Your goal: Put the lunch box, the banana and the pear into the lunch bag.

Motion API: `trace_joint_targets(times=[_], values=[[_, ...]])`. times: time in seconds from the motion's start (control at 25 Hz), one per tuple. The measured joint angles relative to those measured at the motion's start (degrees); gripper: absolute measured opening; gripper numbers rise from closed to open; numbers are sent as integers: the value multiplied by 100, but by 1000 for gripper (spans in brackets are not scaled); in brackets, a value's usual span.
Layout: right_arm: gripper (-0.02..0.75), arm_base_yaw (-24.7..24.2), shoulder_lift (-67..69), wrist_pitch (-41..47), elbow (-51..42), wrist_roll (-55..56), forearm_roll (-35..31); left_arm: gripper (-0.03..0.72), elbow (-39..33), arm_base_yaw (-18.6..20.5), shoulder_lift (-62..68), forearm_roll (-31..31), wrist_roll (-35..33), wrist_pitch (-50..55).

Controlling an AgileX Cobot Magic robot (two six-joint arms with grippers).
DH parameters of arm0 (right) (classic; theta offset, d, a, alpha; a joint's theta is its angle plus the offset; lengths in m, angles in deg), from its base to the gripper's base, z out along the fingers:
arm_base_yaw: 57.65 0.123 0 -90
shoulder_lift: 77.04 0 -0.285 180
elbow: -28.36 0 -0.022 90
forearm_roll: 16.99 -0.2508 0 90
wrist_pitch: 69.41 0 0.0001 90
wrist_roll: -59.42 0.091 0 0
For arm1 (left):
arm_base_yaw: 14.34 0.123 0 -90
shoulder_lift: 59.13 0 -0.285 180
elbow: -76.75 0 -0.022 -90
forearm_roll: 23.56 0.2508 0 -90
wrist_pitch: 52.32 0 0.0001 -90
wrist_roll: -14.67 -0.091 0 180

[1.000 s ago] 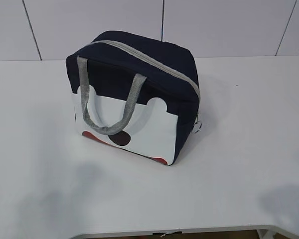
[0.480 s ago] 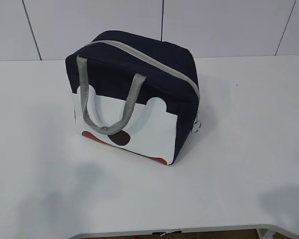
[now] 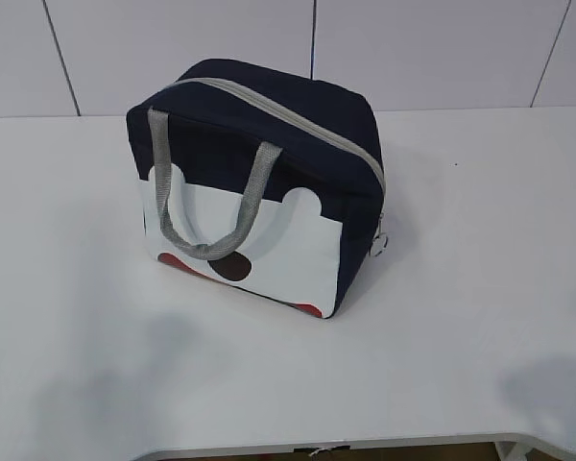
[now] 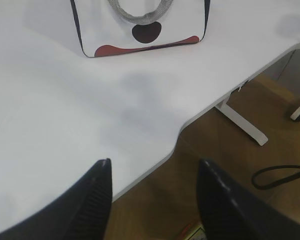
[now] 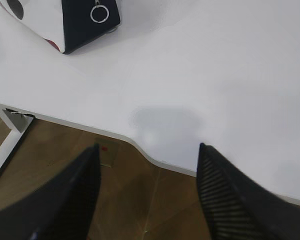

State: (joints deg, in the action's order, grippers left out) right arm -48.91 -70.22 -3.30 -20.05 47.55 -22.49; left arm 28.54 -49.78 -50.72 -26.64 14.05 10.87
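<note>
The lunch bag (image 3: 254,187) stands upright mid-table (image 3: 480,288), wall (image 3: 432,48) behind.

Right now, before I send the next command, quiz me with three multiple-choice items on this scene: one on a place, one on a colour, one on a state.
1. Where does the metal ring pull hang?
A. At the lunch bag's right end
B. On the front white panel
C. On the handle

2. What colour is the strap handle?
A. Red
B. Grey
C. Yellow

3. How is the lunch bag now?
A. Open, lining showing
B. Lying flat on its side
C. Upright, zipper closed

Answers:
1 A: the right wrist view shows the ring against the navy end panel.
2 B: the exterior view shows a grey loop over the white panel.
3 C: the grey zipper runs unbroken along the top, and the bag stands on the table.
</note>
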Motion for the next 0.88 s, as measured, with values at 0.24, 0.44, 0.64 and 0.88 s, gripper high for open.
trace_joint_targets(times=[0.24, 0.44, 0.64, 0.88], values=[[499, 0, 0, 0, 0, 0, 0, 383, 0, 62, 0, 0, 0, 0], [499, -42, 0, 0, 0, 0, 4, 382, 0, 803, 0, -11, 0, 0], [499, -594, 0, 0, 0, 0, 4, 368, 0, 1865, 0, -22, 0, 0], [499, -1058, 0, -3, 0, 0, 4, 361, 0, 3106, 0, -22, 0, 0]])
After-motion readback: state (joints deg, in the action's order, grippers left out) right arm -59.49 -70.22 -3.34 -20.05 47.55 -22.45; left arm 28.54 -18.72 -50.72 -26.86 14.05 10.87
